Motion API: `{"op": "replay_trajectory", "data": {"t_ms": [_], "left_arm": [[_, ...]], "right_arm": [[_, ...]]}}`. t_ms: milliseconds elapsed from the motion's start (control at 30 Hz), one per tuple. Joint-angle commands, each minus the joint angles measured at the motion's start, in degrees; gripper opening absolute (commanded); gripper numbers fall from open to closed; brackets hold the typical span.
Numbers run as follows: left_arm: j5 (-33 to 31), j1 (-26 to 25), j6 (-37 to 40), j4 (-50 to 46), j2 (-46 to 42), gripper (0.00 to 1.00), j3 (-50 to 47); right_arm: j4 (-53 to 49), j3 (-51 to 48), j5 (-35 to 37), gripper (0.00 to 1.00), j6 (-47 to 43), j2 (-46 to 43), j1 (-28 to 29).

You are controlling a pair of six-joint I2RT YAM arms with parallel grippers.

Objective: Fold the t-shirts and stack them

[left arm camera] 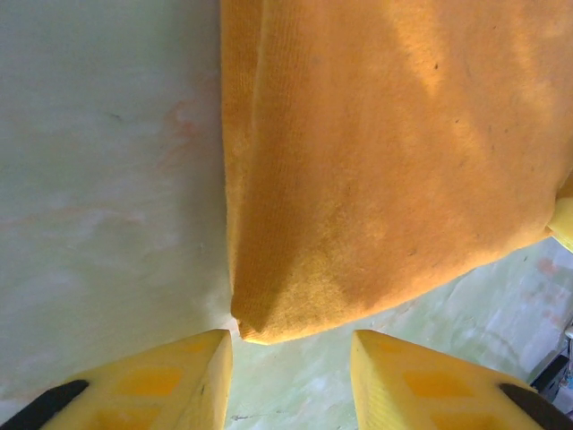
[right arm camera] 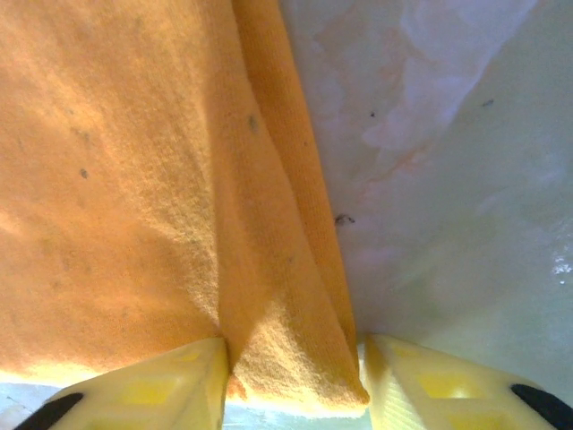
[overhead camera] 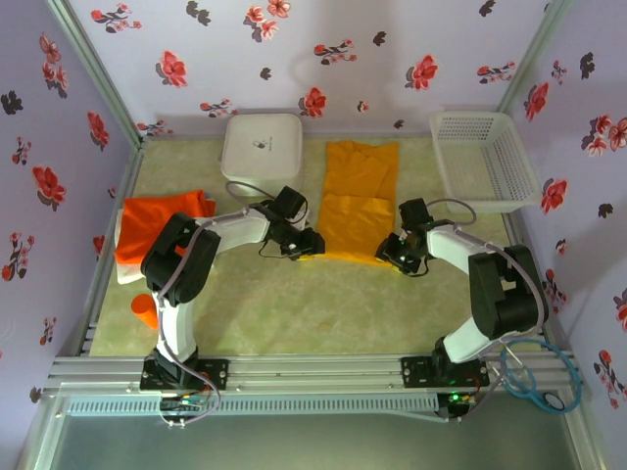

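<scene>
The mustard yellow-orange t-shirt (overhead camera: 359,201) lies as a long folded strip in the middle of the table. My left gripper (overhead camera: 306,245) sits at its near left corner. It is open, and the shirt corner (left arm camera: 269,322) lies just ahead of the yellow fingers (left arm camera: 183,381), not between them. My right gripper (overhead camera: 393,254) is at the near right corner, open, with the folded shirt edge (right arm camera: 295,358) lying between its fingers (right arm camera: 157,390). The red-orange t-shirt (overhead camera: 162,223) lies crumpled at the left, with a strip of white cloth (overhead camera: 125,274) showing under its near edge.
A white rounded-square box (overhead camera: 262,145) stands at the back, left of the mustard shirt. A white lattice basket (overhead camera: 485,162) is at the back right. A small orange object (overhead camera: 144,311) lies near the left arm's base. Flowered walls close in three sides.
</scene>
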Motion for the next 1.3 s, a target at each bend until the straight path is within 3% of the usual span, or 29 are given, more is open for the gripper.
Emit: {"op": "replay_trajectory", "data": {"t_ms": [0, 133, 367, 500, 667, 1267], "left_arm": [[-0.5, -0.4, 0.7, -1.2, 1.1, 0.39, 2.0], [0.2, -0.4, 0.5, -1.0, 1.3, 0.39, 2.6], [0.1, -0.4, 0.7, -2.2, 1.2, 0.39, 2.6], [-0.7, 0.1, 1.3, -3.5, -0.2, 0.41, 2.0], [-0.2, 1.3, 3.1, -5.0, -0.6, 0.47, 1.5], [1.7, 0.0, 0.8, -4.0, 6.5, 0.42, 8.7]], "right_arm": [[1.7, 1.0, 0.2, 0.39, 0.8, 0.7, 0.5], [3.4, 1.1, -1.0, 0.31, 1.1, 1.1, 0.5], [3.6, 1.8, -1.9, 0.06, 0.6, 2.5, 0.3], [3.2, 2.0, -1.9, 0.0, 0.5, 1.7, -0.1], [2.5, 3.3, -3.7, 0.0, 0.0, 1.1, -0.6], [3.0, 2.5, -3.8, 0.0, -0.3, 1.0, -1.2]]}}
